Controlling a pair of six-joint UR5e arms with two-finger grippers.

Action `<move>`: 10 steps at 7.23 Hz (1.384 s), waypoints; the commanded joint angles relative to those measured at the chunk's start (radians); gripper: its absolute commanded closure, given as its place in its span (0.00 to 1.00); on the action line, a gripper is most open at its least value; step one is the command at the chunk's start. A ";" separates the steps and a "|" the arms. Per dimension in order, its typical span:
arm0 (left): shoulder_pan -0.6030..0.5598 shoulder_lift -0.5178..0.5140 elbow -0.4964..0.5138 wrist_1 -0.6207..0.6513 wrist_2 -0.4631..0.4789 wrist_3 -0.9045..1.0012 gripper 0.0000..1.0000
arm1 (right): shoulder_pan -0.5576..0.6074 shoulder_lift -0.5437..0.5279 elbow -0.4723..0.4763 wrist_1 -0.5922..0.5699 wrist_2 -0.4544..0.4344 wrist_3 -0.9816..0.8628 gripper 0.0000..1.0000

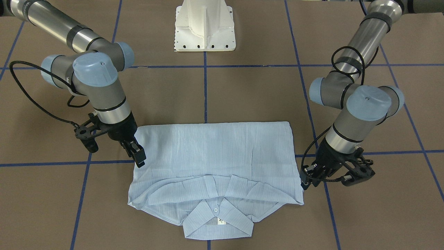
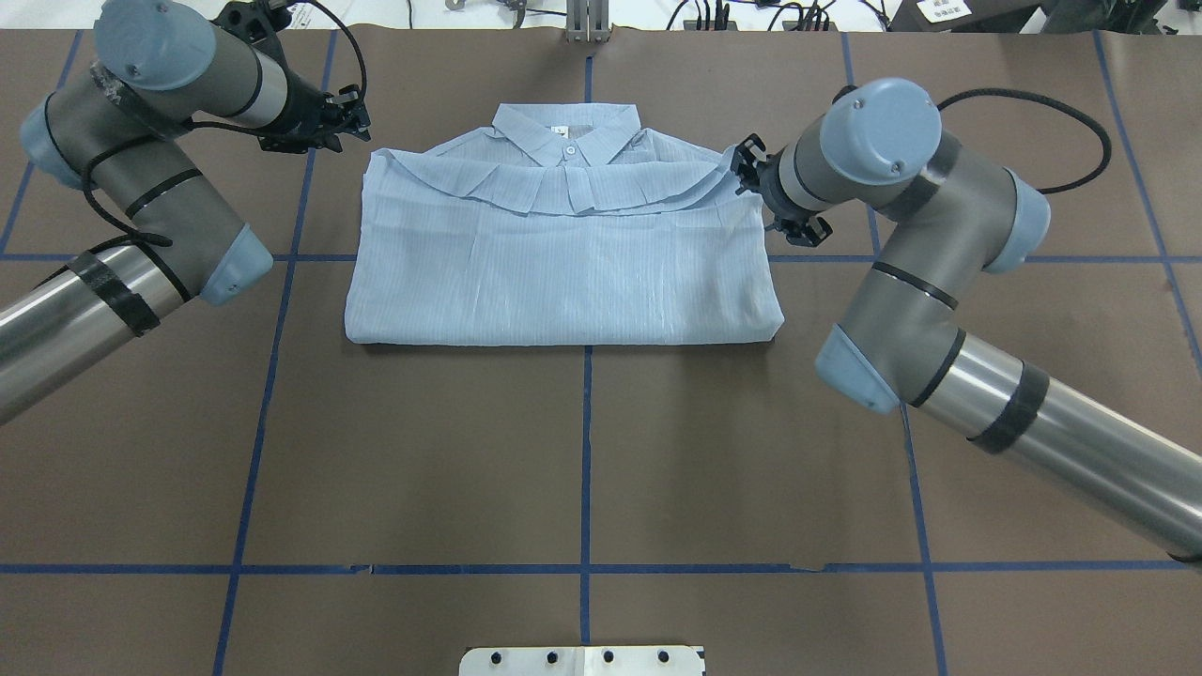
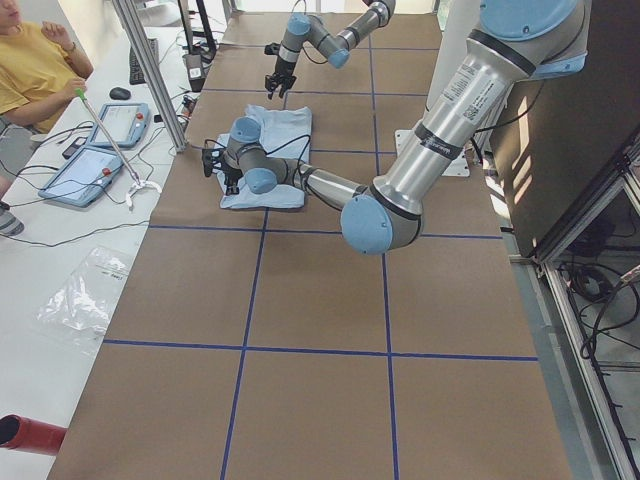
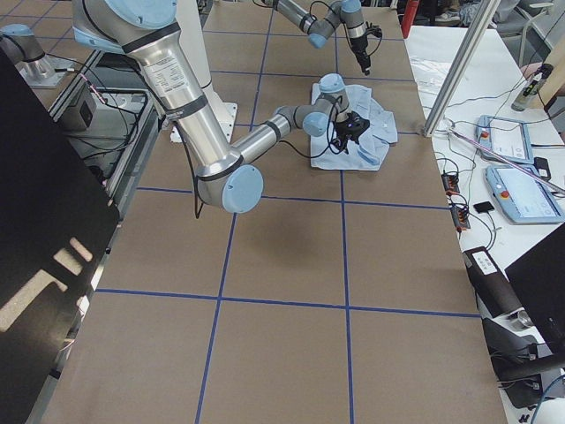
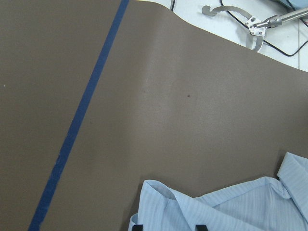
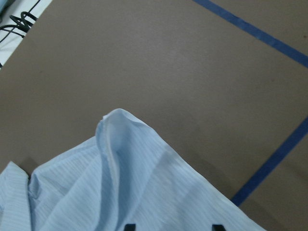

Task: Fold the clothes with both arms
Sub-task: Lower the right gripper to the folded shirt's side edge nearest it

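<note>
The light-blue striped shirt (image 1: 215, 149) (image 2: 563, 272) lies folded on the brown table, collar on the side away from the robot. My left gripper (image 2: 355, 117) is at the shirt's far left shoulder corner. In the left wrist view its fingertips (image 5: 137, 227) stand apart with the shirt's corner (image 5: 231, 207) between them. My right gripper (image 2: 742, 174) is above the shirt's right edge, short of the far shoulder corner. In the right wrist view its fingertips (image 6: 129, 227) also stand apart over flat cloth, with the raised corner ahead of them. Both grippers look open, and the cloth is not lifted.
The white pedestal base (image 1: 204, 27) stands at the robot's side of the table. Blue tape lines (image 2: 587, 451) cross the brown surface. Cables and a tool (image 5: 250, 21) lie beyond the far table edge. An operator (image 3: 30, 70) sits there with tablets (image 3: 100, 150).
</note>
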 commanded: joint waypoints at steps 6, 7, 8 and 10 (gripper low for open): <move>0.000 0.021 -0.028 -0.012 0.052 0.008 0.53 | -0.094 -0.096 0.030 0.001 0.002 -0.006 0.38; 0.000 0.021 -0.028 -0.012 0.052 0.005 0.53 | -0.098 -0.099 0.031 0.001 0.002 -0.003 0.41; 0.000 0.021 -0.028 -0.012 0.052 0.007 0.53 | -0.104 -0.105 0.038 0.001 -0.001 0.001 0.89; 0.001 0.020 -0.029 -0.012 0.052 -0.001 0.53 | -0.104 -0.131 0.073 0.001 0.008 -0.003 1.00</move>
